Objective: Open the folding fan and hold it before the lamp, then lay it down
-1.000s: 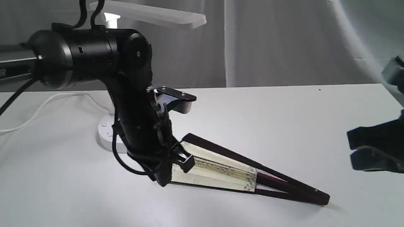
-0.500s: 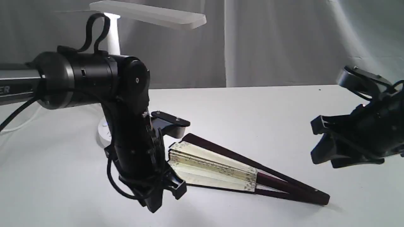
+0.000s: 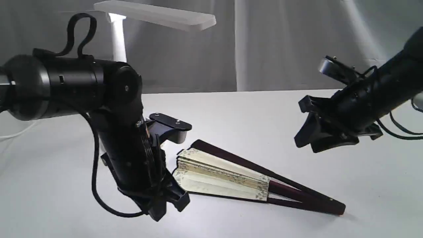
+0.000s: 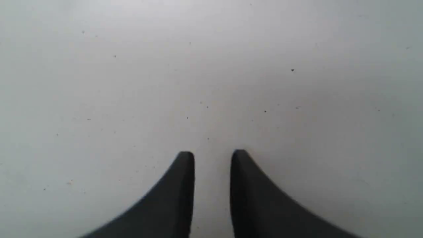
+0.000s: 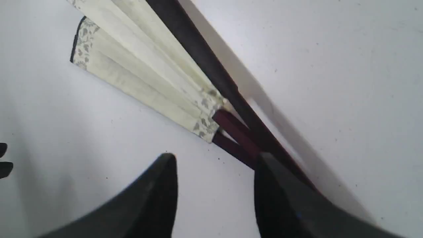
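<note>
Tabletop (image 3: pixel 264 115) (white, faintly speckled) bears folding fan (image 3: pixel 224 180); grey curtain (image 3: pixel 281 43) hangs behind.

The folding fan (image 3: pixel 224 177) lies barely spread on the counter (image 3: pixel 297 115), cream leaf, maroon guards; the white lamp (image 3: pixel 155 15) stands upright toward its left edge.

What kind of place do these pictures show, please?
Most likely a robotics test bench: a white table, a plain grey curtain behind it, and a left robot arm and right robot arm set over just a folding fan and a desk lamp.
</note>
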Tool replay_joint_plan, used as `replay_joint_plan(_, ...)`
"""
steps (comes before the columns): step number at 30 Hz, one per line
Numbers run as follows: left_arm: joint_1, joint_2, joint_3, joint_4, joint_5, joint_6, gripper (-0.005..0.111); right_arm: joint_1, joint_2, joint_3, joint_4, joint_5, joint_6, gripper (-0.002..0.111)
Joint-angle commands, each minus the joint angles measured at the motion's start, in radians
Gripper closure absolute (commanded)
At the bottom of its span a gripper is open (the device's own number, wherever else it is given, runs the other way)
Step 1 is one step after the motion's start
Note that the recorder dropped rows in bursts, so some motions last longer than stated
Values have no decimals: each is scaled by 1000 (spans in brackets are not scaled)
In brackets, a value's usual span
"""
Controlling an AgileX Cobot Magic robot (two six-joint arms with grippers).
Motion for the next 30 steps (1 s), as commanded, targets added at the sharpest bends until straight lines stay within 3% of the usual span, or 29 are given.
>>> replay_joint_plan(1, 1, -18, 28, -17, -55, -12, 89, -1, 60, -87, 45, 32, -47, 70)
replay_joint_plan(10, 1, -18, 85, -152, -379, -9, 89, -1, 274, -228, 242, 115, -110, 70)
replay_joint_plan(16, 1, -1, 85, -342, -530, -16, 89, -1, 403, -338, 248, 163, -104, 66)
replay_joint_plan(21, 1, 49, 85, -356, -577, -16, 89, 1, 461, -401, 240, 167, -110, 53)
replay_joint_plan(30, 1, 121, 85, -349, -693, -36, 89, 27, 492, -412, 218, 151, -147, 53)
